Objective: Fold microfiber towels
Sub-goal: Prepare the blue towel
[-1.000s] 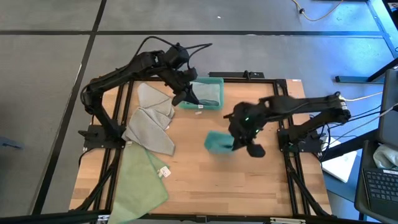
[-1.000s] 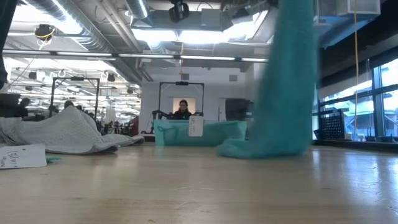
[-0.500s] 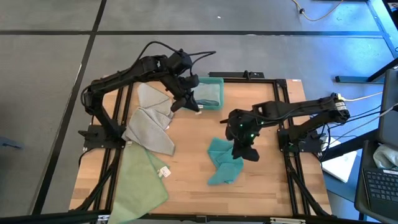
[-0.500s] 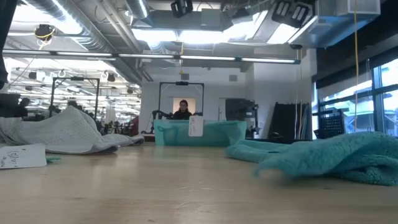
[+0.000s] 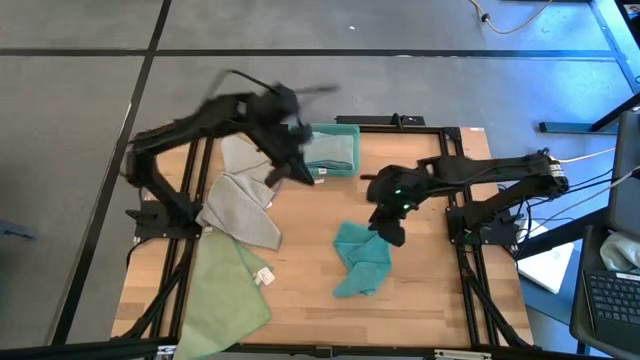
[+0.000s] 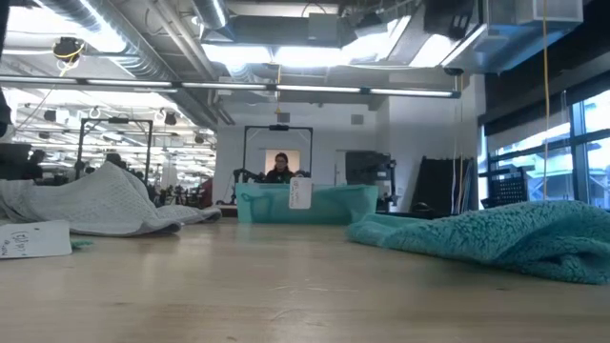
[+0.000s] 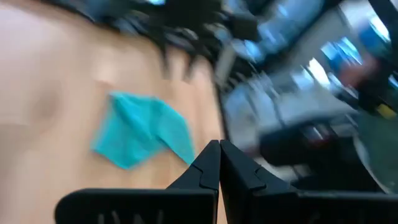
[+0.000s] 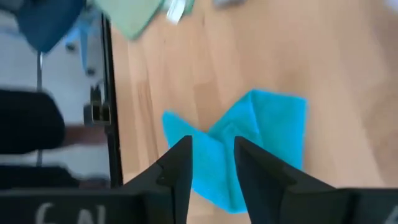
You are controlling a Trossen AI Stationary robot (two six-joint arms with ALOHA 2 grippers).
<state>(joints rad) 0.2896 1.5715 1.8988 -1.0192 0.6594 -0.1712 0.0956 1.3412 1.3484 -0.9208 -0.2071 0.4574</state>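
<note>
Writing: none legible; white tags show on the pale green towel [image 5: 228,290] and on the teal bin [image 5: 332,150], their print too small to read. Teal towel [image 5: 360,262] lies crumpled on the bench [image 5: 300,250], right of centre, with nothing holding it; a second ago it hung from the right gripper [image 5: 392,232], half a second ago it had just landed. Right gripper now is well above the towel's far edge, fingers [image 8: 177,168] apart with nothing between them; it has let go and moved slightly toward the bench's far side. Left gripper [image 5: 282,170] is motion-blurred near the bin's front corner, over the grey towel [image 5: 243,195], fingers [image 7: 208,168] pressed together, empty; it has moved only slightly since the earlier frames. Grey towel stays heaped at the bench's left, pale green towel drapes over the near left corner, both unmoved. Low view shows a person [image 6: 279,168] far behind the bin.
</note>
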